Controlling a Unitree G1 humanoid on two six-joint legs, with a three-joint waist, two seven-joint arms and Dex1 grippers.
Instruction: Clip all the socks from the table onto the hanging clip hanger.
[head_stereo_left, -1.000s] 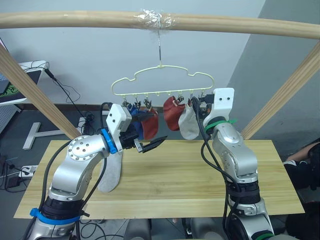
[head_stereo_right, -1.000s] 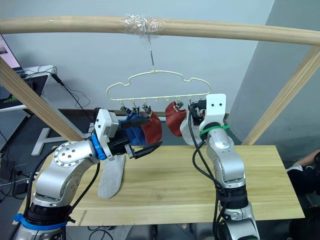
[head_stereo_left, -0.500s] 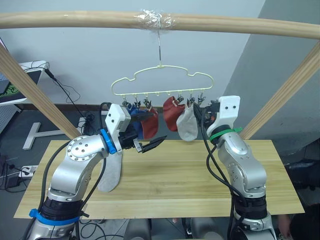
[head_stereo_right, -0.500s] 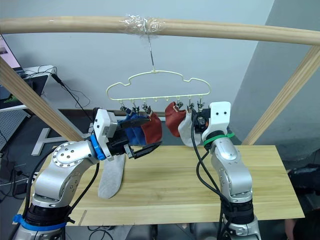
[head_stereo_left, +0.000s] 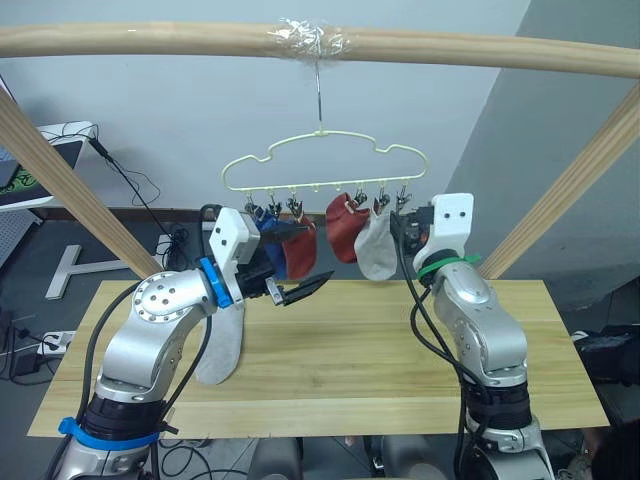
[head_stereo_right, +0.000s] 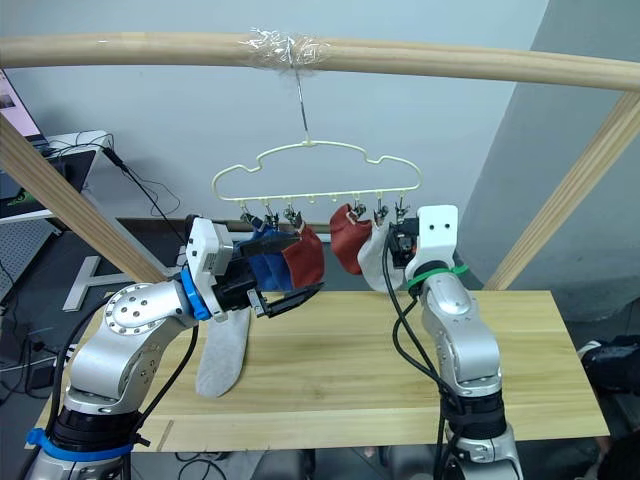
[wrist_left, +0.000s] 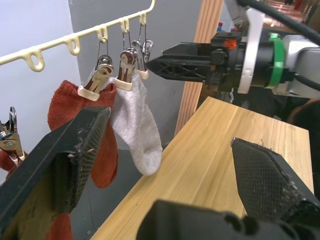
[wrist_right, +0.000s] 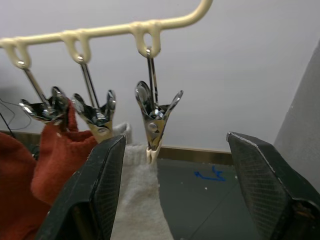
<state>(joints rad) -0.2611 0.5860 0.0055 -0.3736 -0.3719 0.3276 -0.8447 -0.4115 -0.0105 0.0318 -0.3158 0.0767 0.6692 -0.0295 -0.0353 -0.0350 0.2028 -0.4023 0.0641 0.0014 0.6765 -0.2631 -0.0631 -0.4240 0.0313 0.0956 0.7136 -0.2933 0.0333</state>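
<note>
- Behind your rig stands a pale wall, with a round wooden bar (head_stereo_left: 320, 42) across the top and the light wood table (head_stereo_left: 330, 360) below.
- Your clip hanger (head_stereo_left: 325, 160) hangs by its hook from that bar, a row of silver clips (wrist_right: 154, 112) under its pale yellow wire.
- On the hanger you have a blue sock (head_stereo_left: 273, 245) and a rust red sock (head_stereo_left: 300, 248) at the left end, then a second rust red sock (head_stereo_left: 345, 227) with a light grey sock (head_stereo_left: 377, 245) touching it on the right.
- One more light grey sock (head_stereo_left: 222, 345) hangs down past your left arm toward the table; whether it touches the wood I cannot tell.
- Your left gripper (head_stereo_left: 300, 288) sits just below the left-hand socks, fingers spread apart and empty.
- Your right gripper (wrist_left: 165, 62) is raised just beside the clipped grey sock, at the rightmost clips, its fingers (wrist_right: 260, 185) set wide and holding nothing.
</note>
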